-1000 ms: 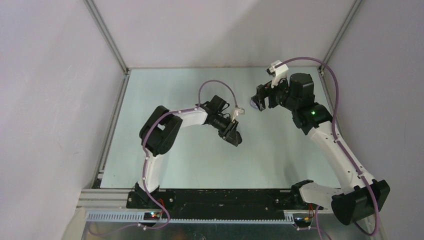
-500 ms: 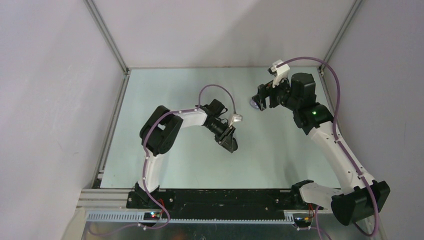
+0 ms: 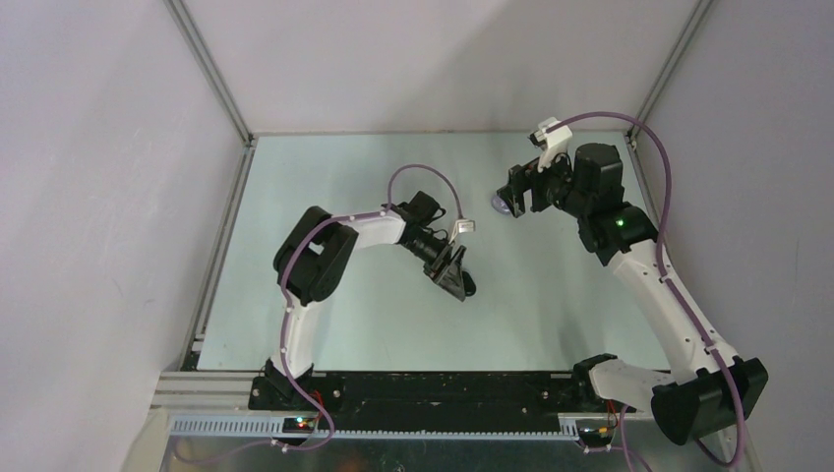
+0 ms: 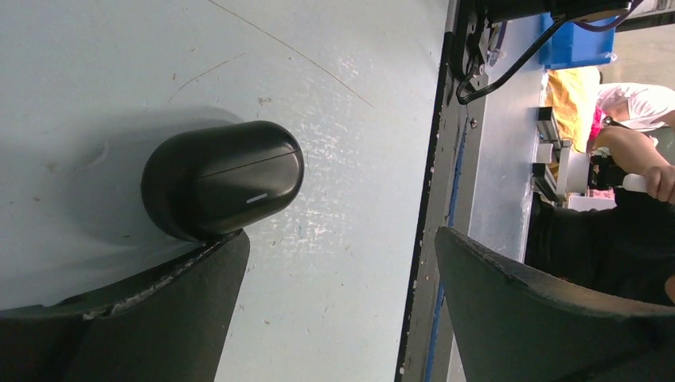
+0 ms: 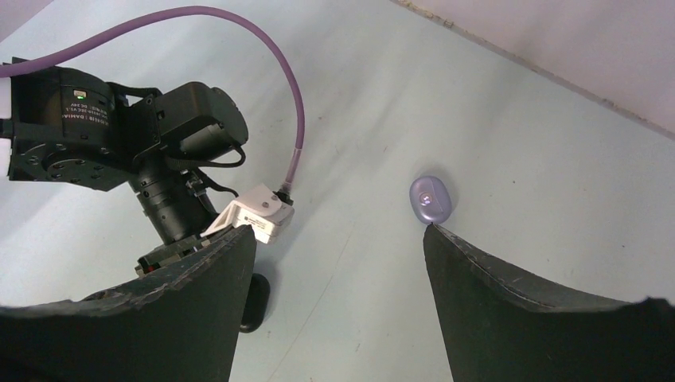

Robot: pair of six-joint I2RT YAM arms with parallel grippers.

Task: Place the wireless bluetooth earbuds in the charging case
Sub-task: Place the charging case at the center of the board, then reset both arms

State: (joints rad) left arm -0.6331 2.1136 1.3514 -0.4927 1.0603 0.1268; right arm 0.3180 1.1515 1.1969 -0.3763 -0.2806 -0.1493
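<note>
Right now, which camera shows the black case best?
The left wrist view: the black case appears large, closed, seam visible. The right wrist view shows only a dark sliver of it; the top view mostly hides it beneath the left hand.

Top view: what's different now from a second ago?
The left tool drew back slightly and opened wide; the closed black case lies beside it, ungripped. The right tool stayed open, hovering by the purple case.

Blk case (image 4: 223, 179), pale purple case (image 5: 431, 199), lt blue-green table (image 3: 344, 177), purple cable (image 5: 302, 111).
</note>
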